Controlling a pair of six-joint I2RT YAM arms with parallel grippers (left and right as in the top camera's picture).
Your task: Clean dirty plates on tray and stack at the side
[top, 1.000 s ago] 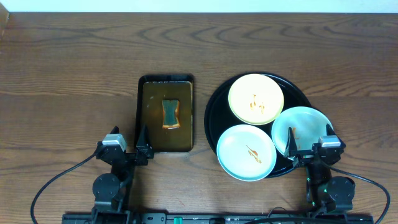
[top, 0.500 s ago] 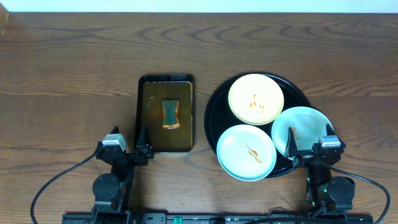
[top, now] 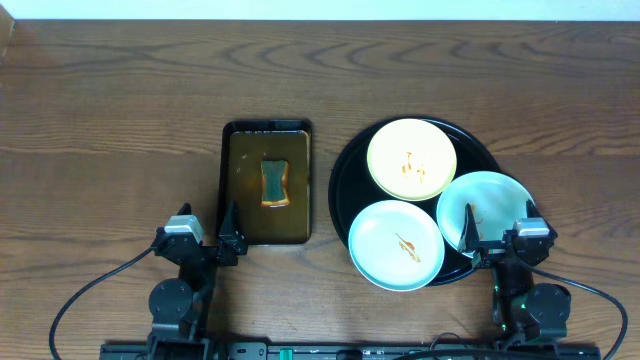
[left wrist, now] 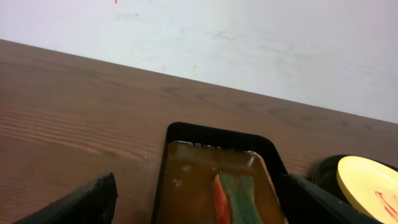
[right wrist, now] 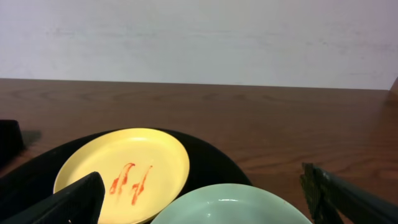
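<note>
The left tool (top: 207, 235) and right tool (top: 498, 236) both gape wide, holding nothing. The left sits by the rectangular tray (top: 226, 180); the right sits over a mint plate (top: 486, 198). All three plates (top: 411, 158) lie on the black tray (top: 343, 172) on the table (top: 100, 120).

Desk (top: 110, 110): brown wood grain is seen, matt.
Tray (top: 340, 190): a glossy, smooth black finish is shown.
Plates (top: 385, 235): a smooth gloss is shown, smeared with sauce.
Rectangular tray (top: 223, 180): wetted by brownish liquid.
</note>
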